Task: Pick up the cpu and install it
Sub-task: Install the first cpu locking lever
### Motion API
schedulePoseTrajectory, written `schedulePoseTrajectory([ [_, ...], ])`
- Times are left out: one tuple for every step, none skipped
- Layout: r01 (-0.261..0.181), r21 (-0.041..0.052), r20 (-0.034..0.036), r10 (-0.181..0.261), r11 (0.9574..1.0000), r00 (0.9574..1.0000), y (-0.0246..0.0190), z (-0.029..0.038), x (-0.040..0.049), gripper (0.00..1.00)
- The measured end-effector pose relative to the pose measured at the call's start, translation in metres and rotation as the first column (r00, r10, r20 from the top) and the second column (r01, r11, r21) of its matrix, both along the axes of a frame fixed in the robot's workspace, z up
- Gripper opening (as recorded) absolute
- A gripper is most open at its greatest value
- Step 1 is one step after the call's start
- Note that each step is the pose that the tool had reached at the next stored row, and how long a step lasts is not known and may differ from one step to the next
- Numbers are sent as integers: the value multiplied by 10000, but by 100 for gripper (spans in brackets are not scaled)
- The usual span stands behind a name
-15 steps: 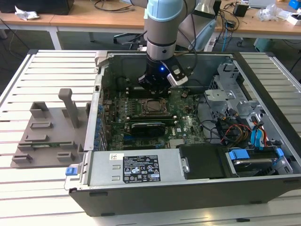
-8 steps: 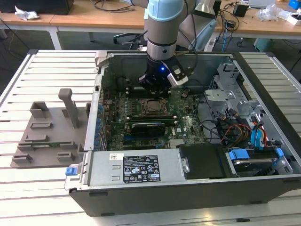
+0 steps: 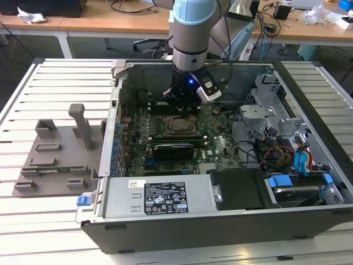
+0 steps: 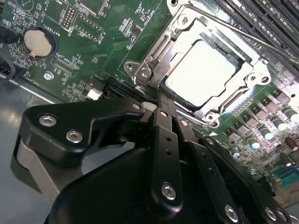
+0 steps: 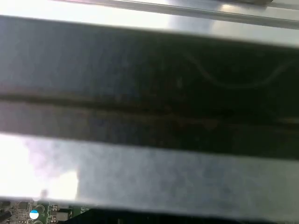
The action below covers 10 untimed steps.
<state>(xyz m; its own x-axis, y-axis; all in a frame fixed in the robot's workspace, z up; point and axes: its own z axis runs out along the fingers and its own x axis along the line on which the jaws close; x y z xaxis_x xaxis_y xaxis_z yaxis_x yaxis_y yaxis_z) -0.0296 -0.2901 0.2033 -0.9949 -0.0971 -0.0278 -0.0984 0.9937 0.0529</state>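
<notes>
The cpu (image 4: 201, 70) lies flat in its socket on the green motherboard (image 4: 107, 28), silver top up, with the metal socket frame (image 4: 154, 60) closed around its edges. In the exterior view the cpu (image 3: 175, 125) sits mid-board inside the open computer case (image 3: 220, 221). My gripper (image 3: 181, 105) hangs just behind the socket. In the second wrist view the gripper (image 4: 161, 100) is shut with nothing between its fingers, its tip right at the frame's near corner. A thin lever rod (image 4: 243, 30) runs along the socket's far side.
A grey plastic tray (image 3: 55, 160) with upright pegs lies on the slatted table (image 3: 33, 221) at the exterior view's left. Inside the case are memory slots (image 4: 261, 14), a coin battery (image 4: 39, 42), a black drive cage (image 3: 237, 187), and cables (image 3: 276, 149) at the exterior view's right.
</notes>
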Motion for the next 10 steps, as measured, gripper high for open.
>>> schedulePoseTrajectory([
  [0,-10,-1,0,10000,10000,0,-4,0,11],
  [0,-26,-2,0,10000,10000,0,-8,2,11],
  [0,-42,-2,0,10000,10000,0,-10,3,11],
  [-1,-51,-2,1,10000,10000,0,-11,6,11],
  [-2,-55,-1,2,10000,10000,0,-12,8,11],
  [-1,-57,0,1,10000,10000,1,-12,11,11],
  [0,-59,-1,0,10000,10000,0,-12,14,11],
  [1,-63,-3,-1,10000,10000,2,-11,20,11],
  [2,-67,-4,-2,10000,10000,5,-11,27,11],
  [2,-67,-1,-2,10000,10000,19,-11,36,11],
])
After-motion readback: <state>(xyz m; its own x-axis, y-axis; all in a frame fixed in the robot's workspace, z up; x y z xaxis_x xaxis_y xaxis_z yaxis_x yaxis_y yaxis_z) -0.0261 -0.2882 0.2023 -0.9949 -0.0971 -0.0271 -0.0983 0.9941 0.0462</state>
